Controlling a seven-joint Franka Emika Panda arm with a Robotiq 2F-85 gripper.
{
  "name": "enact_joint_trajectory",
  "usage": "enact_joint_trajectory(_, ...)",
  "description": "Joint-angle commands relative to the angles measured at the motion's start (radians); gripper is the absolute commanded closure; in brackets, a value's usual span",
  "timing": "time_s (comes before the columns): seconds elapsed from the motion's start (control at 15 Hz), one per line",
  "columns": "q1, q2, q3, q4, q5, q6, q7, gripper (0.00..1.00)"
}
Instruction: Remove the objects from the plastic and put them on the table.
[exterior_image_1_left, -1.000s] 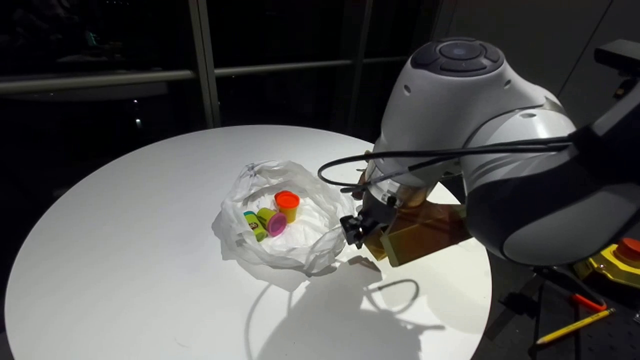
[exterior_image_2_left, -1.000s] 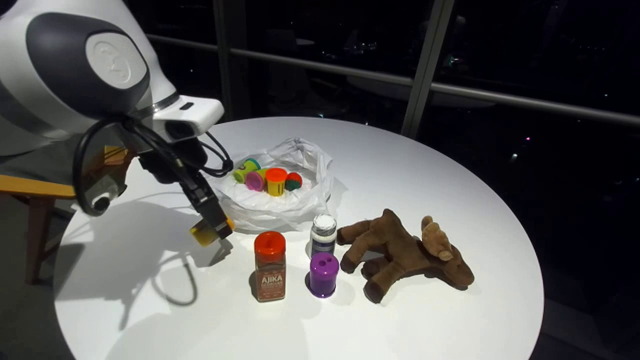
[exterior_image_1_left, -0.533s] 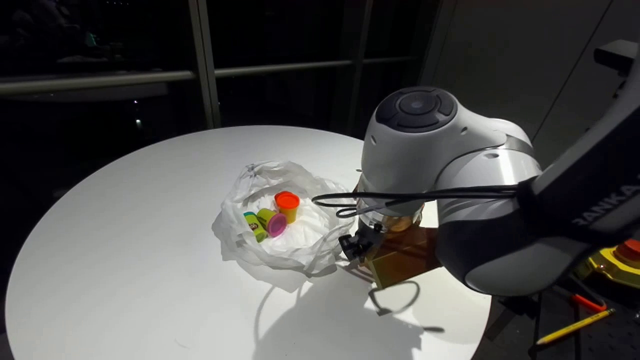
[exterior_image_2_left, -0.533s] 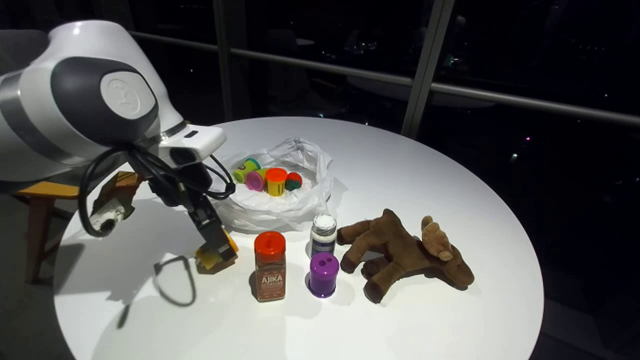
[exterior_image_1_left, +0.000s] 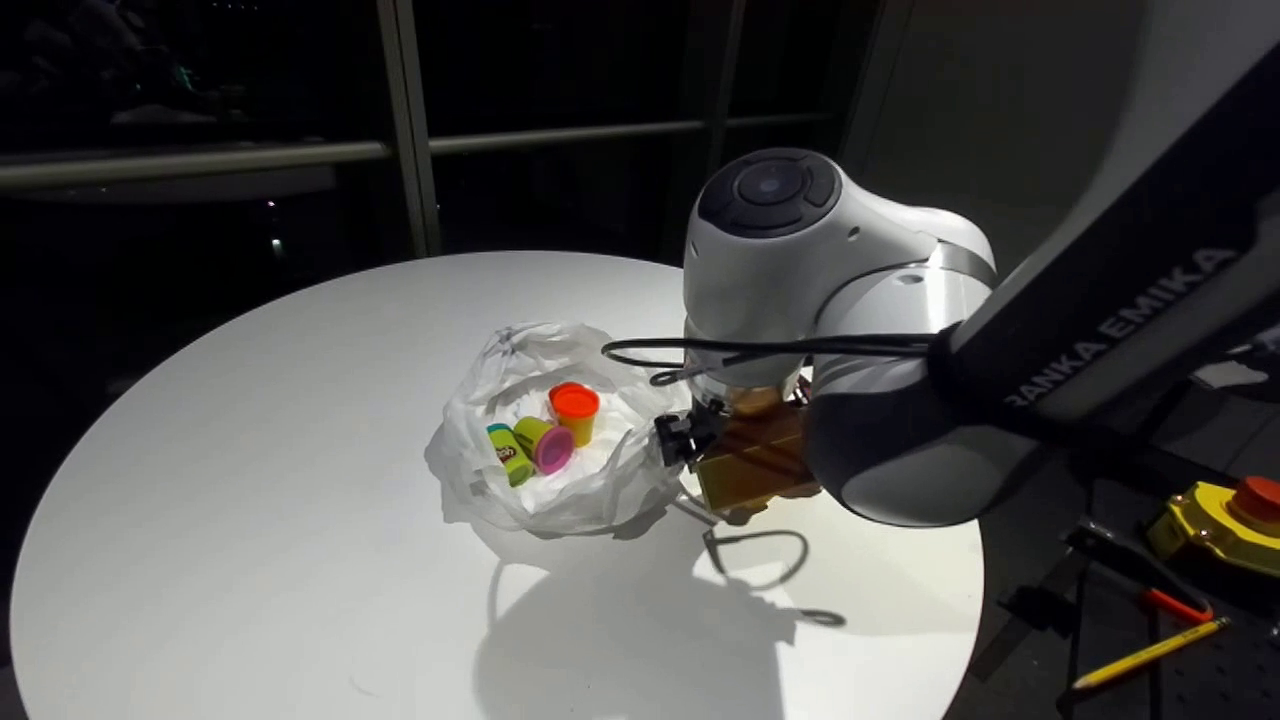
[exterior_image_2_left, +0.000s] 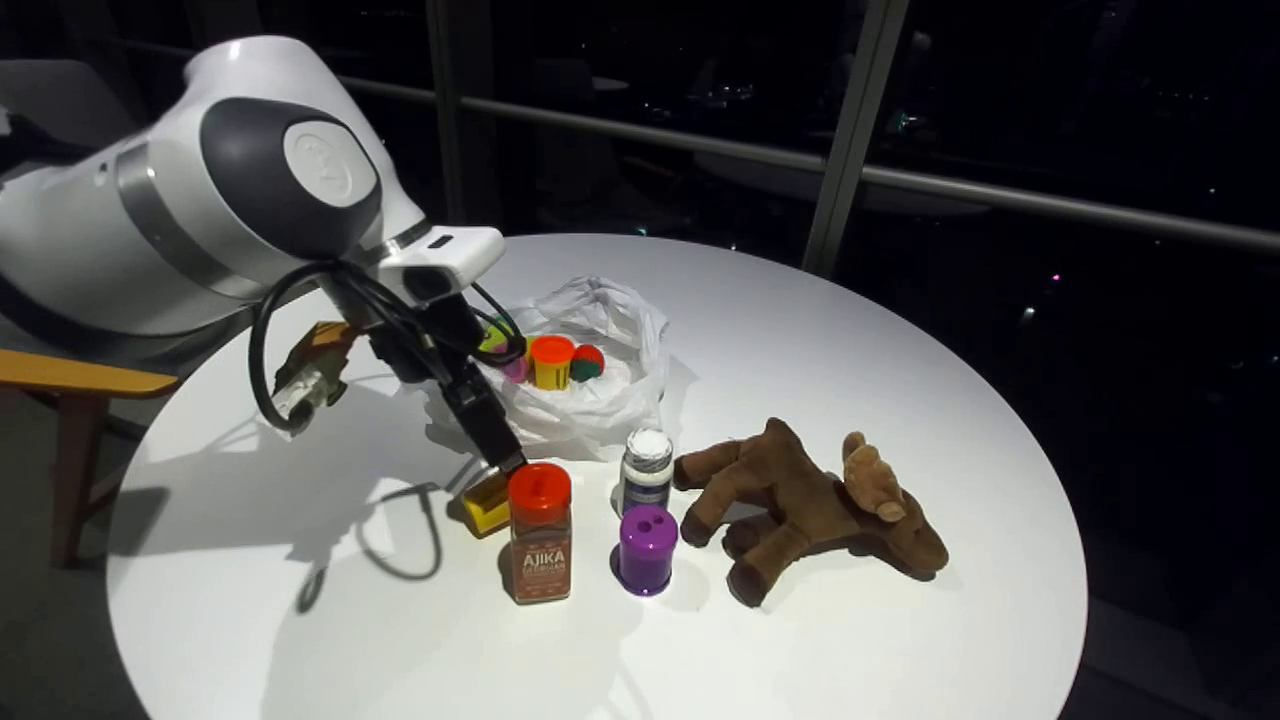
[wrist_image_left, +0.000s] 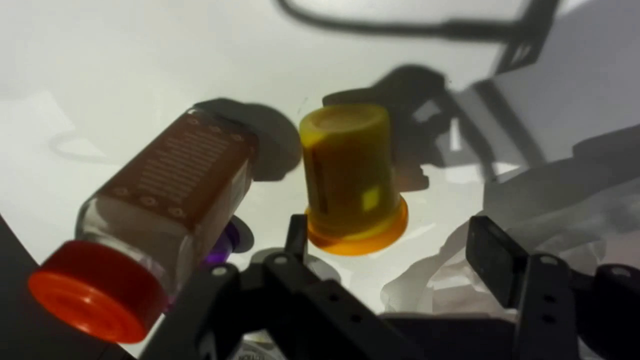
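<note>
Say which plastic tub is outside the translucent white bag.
The yellow, orange-lidded tub beside the red-capped brown bottle; the three other visible tubs are inside the bag.

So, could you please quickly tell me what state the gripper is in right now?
Gripper: open and holding nothing; the yellow tub in front of it is not gripped.

Office or lab space — cannot tell which. Behind far edge of round white table (exterior_image_1_left: 250, 500): tall dark glass panes (exterior_image_1_left: 560, 60), metal frame (exterior_image_1_left: 408, 120), rail (exterior_image_1_left: 560, 136). Wooden chair (exterior_image_2_left: 85, 374) past left edge in an exterior view. Lab-like: robot arm (exterior_image_1_left: 760, 270) over table — past right edge in an exterior view, yellow box (exterior_image_1_left: 1210, 532) with red button (exterior_image_1_left: 1260, 498), pencil (exterior_image_1_left: 1150, 654) on dark surface (exterior_image_1_left: 1200, 680).
</note>
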Motion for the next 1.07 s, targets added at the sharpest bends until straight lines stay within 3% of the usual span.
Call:
enact_joint_trajectory(0.0, 0.027, -0.127, -0.052, 0.002, -0.011, -0.066, -0.029, 0.0)
enact_joint_trajectory(0.53, -0.098, -0.324, 0.043, 0.089, -0.094, -0.169, -0.114, 0.0)
enact_joint_trajectory(0.73, -0.214, -0.339, 0.167, 0.131, -0.115, -0.193, -0.186, 0.0)
enact_joint_trajectory(1.0, -0.48, -0.267, 0.452, 0.247, -0.013, -0.226, -0.352, 0.0)
